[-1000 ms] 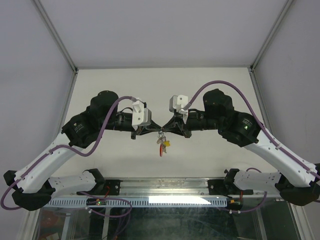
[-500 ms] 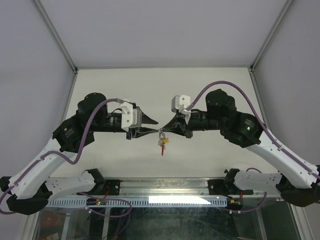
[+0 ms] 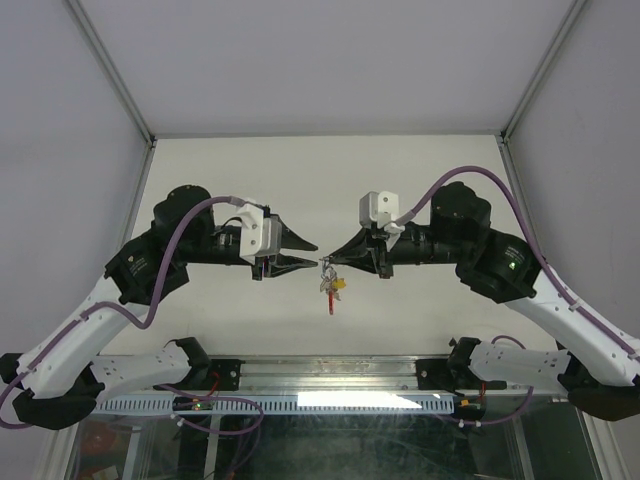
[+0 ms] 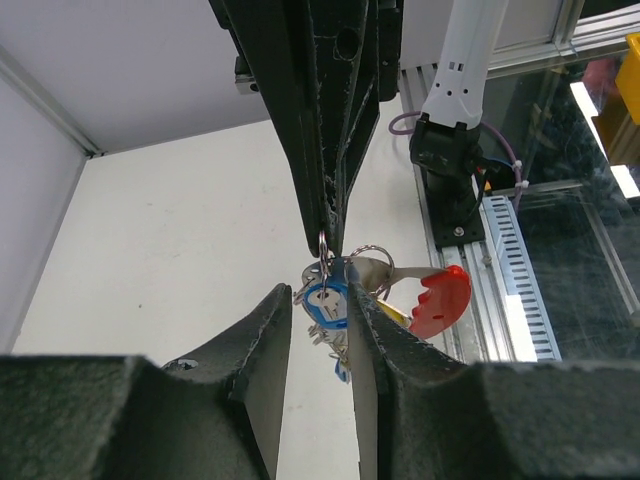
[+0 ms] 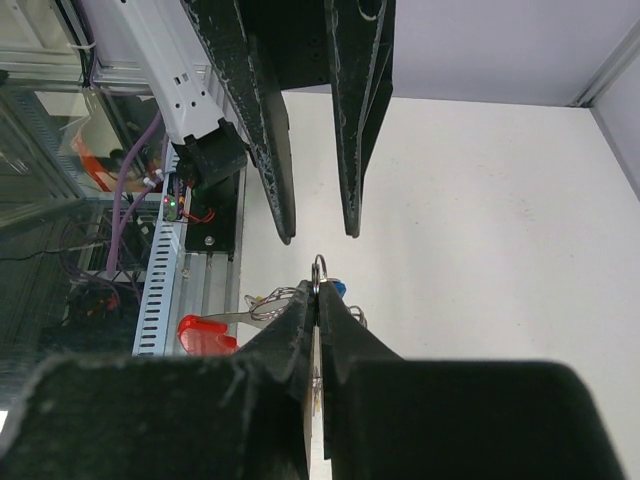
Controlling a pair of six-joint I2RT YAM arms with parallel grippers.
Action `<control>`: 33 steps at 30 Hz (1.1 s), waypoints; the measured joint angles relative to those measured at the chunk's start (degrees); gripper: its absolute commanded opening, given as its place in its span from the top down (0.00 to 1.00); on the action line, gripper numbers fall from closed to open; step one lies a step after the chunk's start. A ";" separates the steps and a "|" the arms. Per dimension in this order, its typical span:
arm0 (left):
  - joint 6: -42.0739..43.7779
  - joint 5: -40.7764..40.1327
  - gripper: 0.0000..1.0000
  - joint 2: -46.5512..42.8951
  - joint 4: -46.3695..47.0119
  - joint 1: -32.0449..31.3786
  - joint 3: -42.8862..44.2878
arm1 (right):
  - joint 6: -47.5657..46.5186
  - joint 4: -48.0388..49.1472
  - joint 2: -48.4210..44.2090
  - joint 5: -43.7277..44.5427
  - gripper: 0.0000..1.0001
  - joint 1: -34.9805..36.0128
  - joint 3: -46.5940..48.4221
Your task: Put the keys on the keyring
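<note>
Now left end effector (image 3: 316, 255) off keyring (image 3: 324, 265)

At right tool (image 3: 327, 262), keyring (image 3: 323, 265) — keys (image 3: 331, 286) seemingly beneath

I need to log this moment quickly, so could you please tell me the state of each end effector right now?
Left end effector: open, holding nothing.
Right end effector: closed on the keyring, keys hanging from it.
</note>
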 measured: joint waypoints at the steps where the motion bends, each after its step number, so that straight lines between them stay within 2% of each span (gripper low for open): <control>1: -0.02 0.22 0.71 0.15 0.04 0.00 0.00 | 0.11 0.13 -0.02 -0.07 1.00 0.00 0.00; 8: -0.46 1.79 0.71 0.66 0.59 0.00 0.00 | 0.44 1.33 -0.07 -0.11 1.00 0.00 -0.17; 11: -0.81 1.88 0.78 0.72 0.74 0.00 0.00 | 0.48 2.01 -0.13 -0.11 1.00 0.00 -0.37; 14: -1.03 1.92 0.78 0.87 0.90 0.00 0.00 | 0.70 2.64 -0.28 -0.13 1.00 0.00 -0.72; 18: -1.05 1.90 0.86 1.16 0.90 0.00 0.00 | 0.98 3.19 -0.50 -0.20 1.00 0.00 -1.05; 23: -1.07 1.90 0.87 1.18 0.90 0.00 -0.11 | 1.38 3.85 -0.61 -0.44 1.00 0.00 -1.05; 29: -1.07 1.90 0.99 1.20 0.90 0.00 -0.13 | 1.77 4.28 -0.94 -0.57 1.00 0.00 -1.05; 33: -1.05 1.90 1.00 1.18 0.94 0.00 -0.13 | 1.99 4.68 -1.07 -0.57 1.00 0.00 -1.18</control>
